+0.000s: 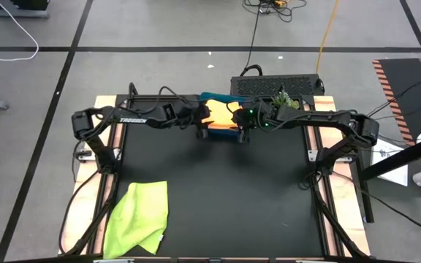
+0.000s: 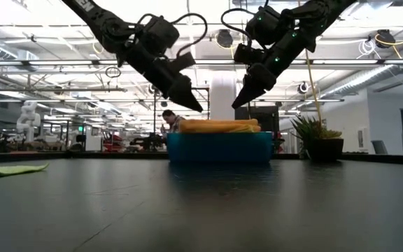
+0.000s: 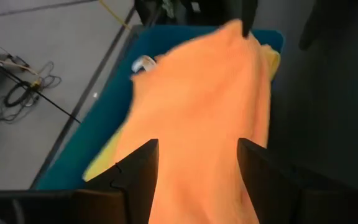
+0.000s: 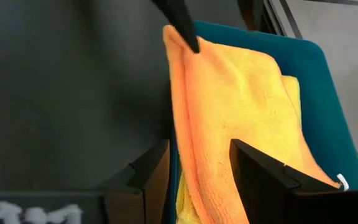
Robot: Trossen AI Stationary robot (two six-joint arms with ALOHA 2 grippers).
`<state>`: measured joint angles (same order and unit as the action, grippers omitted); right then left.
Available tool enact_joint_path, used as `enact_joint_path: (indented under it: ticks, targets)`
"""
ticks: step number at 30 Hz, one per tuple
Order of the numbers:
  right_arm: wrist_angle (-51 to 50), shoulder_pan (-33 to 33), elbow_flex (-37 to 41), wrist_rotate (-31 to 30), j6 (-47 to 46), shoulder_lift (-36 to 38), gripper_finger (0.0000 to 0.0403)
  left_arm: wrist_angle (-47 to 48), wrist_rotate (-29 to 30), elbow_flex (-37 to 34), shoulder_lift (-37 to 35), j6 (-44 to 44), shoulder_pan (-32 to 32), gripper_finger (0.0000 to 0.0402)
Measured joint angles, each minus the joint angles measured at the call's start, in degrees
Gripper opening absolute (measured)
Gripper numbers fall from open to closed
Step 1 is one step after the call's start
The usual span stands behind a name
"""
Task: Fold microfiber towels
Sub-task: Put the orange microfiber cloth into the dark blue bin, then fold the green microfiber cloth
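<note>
**Inspector:** Report the position of both arms relative to the rigid blue rectangular tray [image 1: 214, 132].

**Assessor:** The left gripper [image 2: 193, 103] hangs over one end of the tray and the right gripper [image 2: 239, 100] over the other. Both are above the load and apart from it. Each wrist view shows its fingers parted with nothing between them. Neither holds anything.

**Inspector:** Contents of the tray?

**Assessor:** A folded orange microfiber towel [image 4: 241, 106] lies on top, with a yellow microfiber towel [image 4: 291, 93] showing beneath its edge. The orange one's long axis appears to run along the tray's length, from one gripper towards the other. Its folded edge sits along the tray wall nearest the open table [image 1: 218, 190].

**Inspector:** Anything outside the tray?

**Assessor:** A lime green microfiber towel [image 1: 139, 218] lies loosely doubled and rumpled, well apart from the tray, at the near left corner of the table.

**Inspector:** Step in hand?

**Assessor:** In my judgement, the orange towel is stowed and the green one is not yet properly folded. The next move calls for both arms to clear the tray and travel to the green towel's corners.
</note>
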<state>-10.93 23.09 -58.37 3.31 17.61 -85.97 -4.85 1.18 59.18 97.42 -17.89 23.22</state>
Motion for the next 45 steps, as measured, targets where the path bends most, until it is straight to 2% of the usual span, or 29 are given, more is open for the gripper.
enact_joint_path:
  ticks: [7,11,15,19,25,31,39,45]
  targets:
    - [0.5,0.0,0.0,0.0,-0.4,0.0,0.0162,1.6,0.7,-0.1,-1.3,-2.5,0.0,0.0218]
    - [1.7,0.0,0.0,-0.1,-0.4,0.0,0.0162,0.7,5.2,-0.1,-1.3,-2.1,0.4,0.0218]
    - [3.5,0.1,0.0,-0.1,-1.1,0.0,0.0162,0.5,2.8,-0.1,0.0,0.5,1.3,0.0218]
    - [3.6,0.2,0.1,-0.4,-3.0,-1.3,0.0159,1.3,3.5,-0.1,2.9,0.5,1.0,0.0218]
    - [7.4,0.8,3.5,-9.0,-3.6,-4.5,0.0138,-1.3,5.5,-0.1,7.3,0.5,1.3,0.0218]
    - [9.7,2.9,6.2,-9.0,-4.9,-6.1,0.0122,-3.1,7.0,0.0,7.7,0.3,1.6,0.0218]
    - [8.6,2.7,6.4,-9.0,-5.2,0.8,0.0125,-1.3,9.3,-0.1,-4.8,-2.6,0.9,0.0218]
    - [7.1,0.7,6.4,-7.0,-6.7,9.3,0.0125,13.1,8.8,0.0,-19.1,1.1,-2.8,0.0218]
